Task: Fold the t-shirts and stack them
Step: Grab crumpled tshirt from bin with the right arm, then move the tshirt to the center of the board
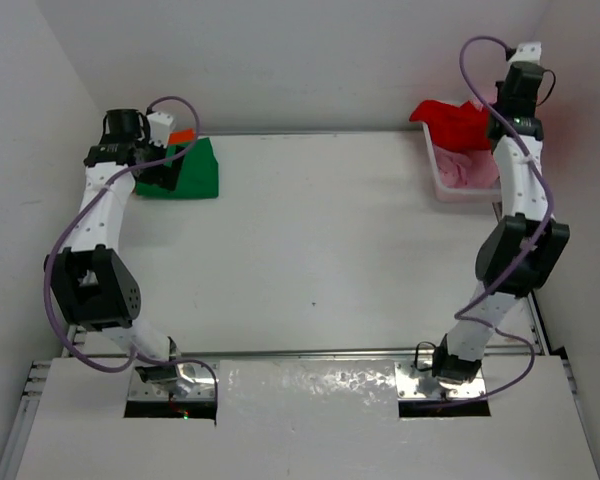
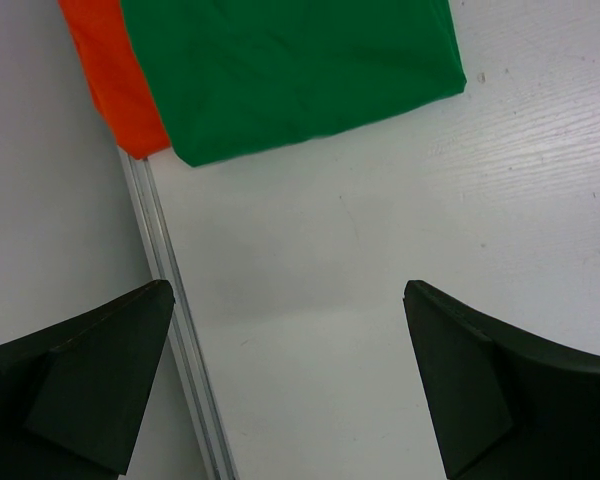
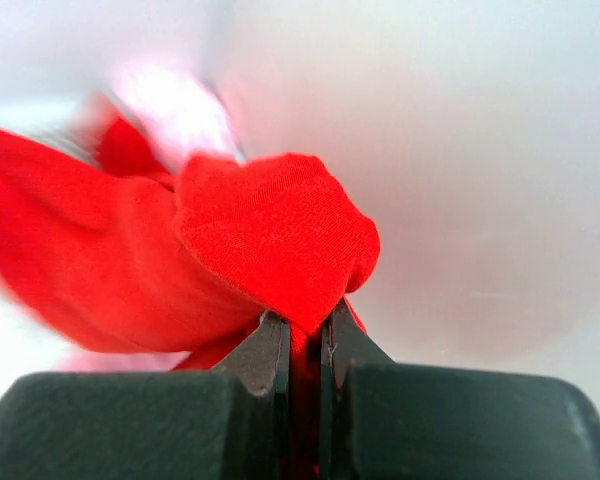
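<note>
The right gripper point(image 3: 305, 334) fills the bottom of its own wrist view. Its two dark fingers are pinched together on a fold of the red t-shirt point(image 3: 270, 230), which bulges just above the tips. The background there is a blur, so where this happens shows only from above. In the top view the arm reaches over the far end of the white basket point(image 1: 442, 188). The red cloth hangs bunched across the basket's far left corner, its length running roughly along that far end. The light pink t-shirt point(image 1: 465, 170) lies crumpled inside the basket, on the nearer side of the red one.

Well apart from the basket, at the opposite far corner of the table point(image 1: 310, 250), the green t-shirt point(image 2: 300, 70) lies folded flat. Its longer side seems to run toward the basket, though the arm hides part of it. The left wrist view shows more clearly that the green shirt rests on the orange t-shirt point(image 2: 110, 70), which peeks out along the edge facing away from the basket. The left gripper point(image 2: 290, 300) hangs above this stack, fingers spread wide and grasping nothing.
</note>
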Available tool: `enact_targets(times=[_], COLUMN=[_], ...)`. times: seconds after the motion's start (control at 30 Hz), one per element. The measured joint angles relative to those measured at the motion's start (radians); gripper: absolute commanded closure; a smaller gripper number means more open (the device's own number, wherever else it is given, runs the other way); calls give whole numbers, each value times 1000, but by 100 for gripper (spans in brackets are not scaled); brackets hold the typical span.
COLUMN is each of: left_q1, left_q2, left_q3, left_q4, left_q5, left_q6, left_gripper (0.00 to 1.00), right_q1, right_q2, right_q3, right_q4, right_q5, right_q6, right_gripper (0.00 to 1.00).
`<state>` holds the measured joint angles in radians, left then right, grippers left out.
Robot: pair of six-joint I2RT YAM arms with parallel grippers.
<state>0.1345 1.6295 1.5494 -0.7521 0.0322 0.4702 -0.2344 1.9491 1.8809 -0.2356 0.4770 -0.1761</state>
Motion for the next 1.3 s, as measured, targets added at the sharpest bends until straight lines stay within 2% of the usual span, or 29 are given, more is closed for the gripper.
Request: enact_targets(times=[0.23,0.4,0.53,0.7,0.77,0.87,0.9,0.93,1.0,1.03,1.07,1.13,1.17,1.2,1.23,1.27,1.3], left_q1=[0,0,0,0,0,0,0,0,0,-2,-3,-21,-37,-66,-96,-132,-161], left_q2=[-71,-104,-199,-260,-261,-259,-259,-259,-256,-255,-253,-251,-250,-250,-249,-249,-249], left_q3=[35,254,314,309,291,237,213,193,146,118,98,47,21,-9,-35,-65,-89], left_q4=[-10,-29,-11,-19,-25,-40,-44,-48,-53,-53,-55,-53,-53,-51,-52,-51,-52], left_q5=[-12,-36,-3,45,67,89,95,99,106,109,109,100,95,80,70,64,61], left_q6=[-5,-40,-62,-87,-92,-95,-94,-94,-91,-87,-86,-79,-72,-61,-52,-42,-29], left_gripper=[0,0,0,0,0,2,4,6,9,11,12,13,13,14,14,15,16], right_q1=[122,145,192,410,480,540,555,571,592,602,606,599,587,567,539,514,465], right_q2=[-385,-571,-615,-554,-544,-569,-575,-575,-559,-536,-508,-414,-367,-327,-302,-294,-296], right_q3=[-96,-103,-96,-71,-120,-328,-406,-489,-641,-716,-760,-798,-798,-798,-804,-814,-842], right_q4=[85,177,320,429,439,473,475,468,446,403,362,225,165,115,78,60,39], right_q5=[-232,-512,-738,-895,-906,-892,-877,-858,-818,-796,-778,-710,-682,-661,-652,-644,-629], right_q6=[78,256,481,662,708,772,789,807,832,835,834,796,780,766,758,752,747], right_gripper=[100,100,100,100,100,100,98,84,72,57,53,49,52,58,87,100,100])
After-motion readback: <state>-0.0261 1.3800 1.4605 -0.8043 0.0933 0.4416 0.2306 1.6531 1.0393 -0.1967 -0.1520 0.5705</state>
